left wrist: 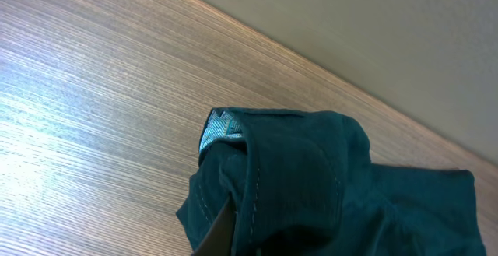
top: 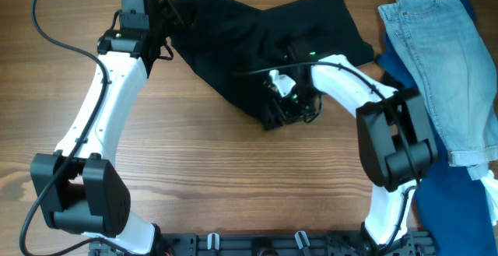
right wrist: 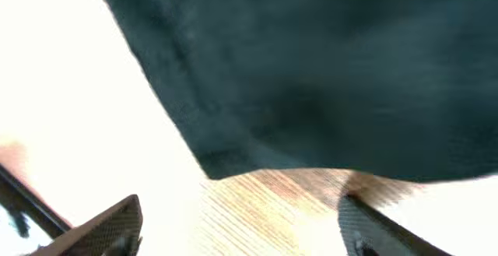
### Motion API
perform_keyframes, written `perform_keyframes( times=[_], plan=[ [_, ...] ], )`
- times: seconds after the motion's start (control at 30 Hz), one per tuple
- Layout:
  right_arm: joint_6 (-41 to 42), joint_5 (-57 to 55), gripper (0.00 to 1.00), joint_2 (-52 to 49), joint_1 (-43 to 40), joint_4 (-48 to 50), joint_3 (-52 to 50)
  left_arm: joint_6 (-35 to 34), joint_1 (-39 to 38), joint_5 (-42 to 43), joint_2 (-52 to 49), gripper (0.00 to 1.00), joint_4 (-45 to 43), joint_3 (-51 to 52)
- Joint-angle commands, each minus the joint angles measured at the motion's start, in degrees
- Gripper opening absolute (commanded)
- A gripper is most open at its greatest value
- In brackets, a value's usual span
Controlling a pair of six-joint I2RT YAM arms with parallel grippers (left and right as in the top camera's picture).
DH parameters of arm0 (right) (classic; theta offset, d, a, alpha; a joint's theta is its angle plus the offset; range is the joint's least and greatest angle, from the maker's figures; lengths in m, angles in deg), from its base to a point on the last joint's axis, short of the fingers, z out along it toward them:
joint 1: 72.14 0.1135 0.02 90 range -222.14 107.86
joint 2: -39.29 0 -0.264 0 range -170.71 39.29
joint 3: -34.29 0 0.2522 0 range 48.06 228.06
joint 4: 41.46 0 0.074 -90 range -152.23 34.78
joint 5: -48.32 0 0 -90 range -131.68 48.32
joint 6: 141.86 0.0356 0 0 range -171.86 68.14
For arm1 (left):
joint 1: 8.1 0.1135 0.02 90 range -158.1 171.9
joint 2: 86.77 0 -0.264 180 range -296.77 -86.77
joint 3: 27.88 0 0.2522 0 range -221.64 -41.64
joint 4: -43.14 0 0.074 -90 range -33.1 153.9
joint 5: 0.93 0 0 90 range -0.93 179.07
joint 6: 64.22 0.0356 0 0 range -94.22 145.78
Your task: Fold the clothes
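Note:
The clothes (top: 264, 34), one black garment, lie bunched at the back middle of the wooden table (top: 218, 178). My left gripper (top: 169, 16) is at the garment's back left corner, shut on a stitched fold of it. In the left wrist view one dark finger (left wrist: 222, 229) presses into the fabric (left wrist: 311, 186), and a small pale label (left wrist: 216, 126) shows at the edge. My right gripper (top: 284, 106) hovers at the garment's front corner. In the right wrist view its fingers (right wrist: 109, 229) stand wide apart over bare wood with nothing between them, and the fabric edge (right wrist: 311, 77) lies just beyond them.
Light blue jeans (top: 443, 61) lie at the right edge of the table on dark blue fabric (top: 459, 209). The left arm's black cable (top: 54, 38) loops over the left side. Bare wood stretches along the front of the table.

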Motion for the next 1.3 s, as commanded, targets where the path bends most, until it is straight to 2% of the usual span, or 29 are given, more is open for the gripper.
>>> perform_keyframes(
  times=[0.0,0.07,0.1,0.13,0.17,0.2,0.23,0.27,0.3,0.33,0.37,0.43,0.47,0.53,0.6,0.63,0.7,0.77,0.93,1.0,1.07,1.27],
  plan=[
    [0.2,-4.2,0.87,-1.7,2.8,1.1,-0.9,1.4,-0.2,-0.9,-0.5,0.04,0.0,-1.0],
    [0.6,-3.4,0.87,-1.6,2.7,1.2,-0.5,1.4,-0.2,-0.9,-0.5,0.04,0.3,-1.0],
    [0.6,-3.0,0.83,-1.6,2.4,1.4,-0.2,1.4,-0.2,-0.9,-0.5,0.04,0.6,-1.0],
    [0.7,-3.0,0.73,-1.6,2.1,1.6,0.3,1.4,-0.2,-0.9,-0.5,0.04,0.9,-1.0],
    [0.8,-2.9,0.54,-1.6,1.9,1.8,0.9,1.6,-0.2,-0.9,-0.5,0.04,1.0,-1.0],
    [1.6,-2.8,0.56,-1.6,1.8,2.0,1.4,1.6,-0.2,-0.9,-0.5,0.04,1.3,-1.0],
    [1.7,-2.9,0.72,-1.6,1.7,2.0,2.0,1.6,-0.2,-0.9,-0.5,0.04,1.7,-1.0],
    [3.5,-2.8,0.69,-1.6,1.2,2.1,3.0,1.6,-0.2,-0.9,-0.5,0.04,2.0,-1.0],
    [5.4,-2.1,0.60,-1.6,0.8,2.0,4.0,1.6,-0.2,-0.9,-0.5,0.04,2.3,-1.0],
    [5.9,-0.6,0.58,-1.6,0.5,1.8,4.6,1.6,-0.2,-0.9,-0.5,0.04,2.4,-1.0],
    [6.1,2.6,0.62,-1.6,0.1,1.0,5.7,1.6,-0.2,-0.9,-0.5,0.04,2.6,-1.0],
    [8.0,6.1,0.76,-1.6,-0.8,-4.4,9.0,1.6,-0.2,-0.9,-0.4,0.04,2.6,-1.0],
    [7.7,11.5,0.73,-1.6,-1.2,-6.2,9.9,1.6,-0.2,-0.9,-0.3,0.04,2.5,-1.0],
    [6.9,30.6,0.67,-1.6,-1.7,-6.8,10.6,1.6,-0.2,-0.9,-0.1,0.04,2.6,-1.0],
    [8.2,42.1,0.69,-1.6,-1.2,-5.2,10.5,1.6,-0.2,-0.9,0.2,0.04,2.6,-1.0],
    [9.0,44.3,0.69,-1.6,-0.6,-4.9,10.5,1.6,-0.2,-0.9,0.5,0.04,2.6,-1.0],
    [11.3,45.4,0.67,-1.6,1.2,-4.7,10.5,2.6,-0.2,-0.9,0.9,0.04,2.5,-1.0],
    [13.6,45.4,0.71,-1.6,2.6,-4.3,10.5,2.9,-0.2,-1.0,1.2,0.04,2.6,-1.0],
    [11.9,44.5,0.71,-1.6,1.9,-8.0,8.9,2.9,-0.2,-1.0,1.3,0.04,2.6,-1.0],
    [12.3,42.7,0.72,-1.6,0.3,-8.1,7.7,2.9,-0.2,-1.0,1.3,0.04,2.5,-1.0],
    [13.2,42.4,0.79,-1.6,-2.6,-6.5,6.0,2.9,-0.2,-1.0,1.3,0.04,2.6,-1.0],
    [17.1,44.9,0.79,-1.6,-11.6,-2.5,0.1,2.9,-0.2,-0.9,1.3,0.04,2.6,-1.0]
  ],
)
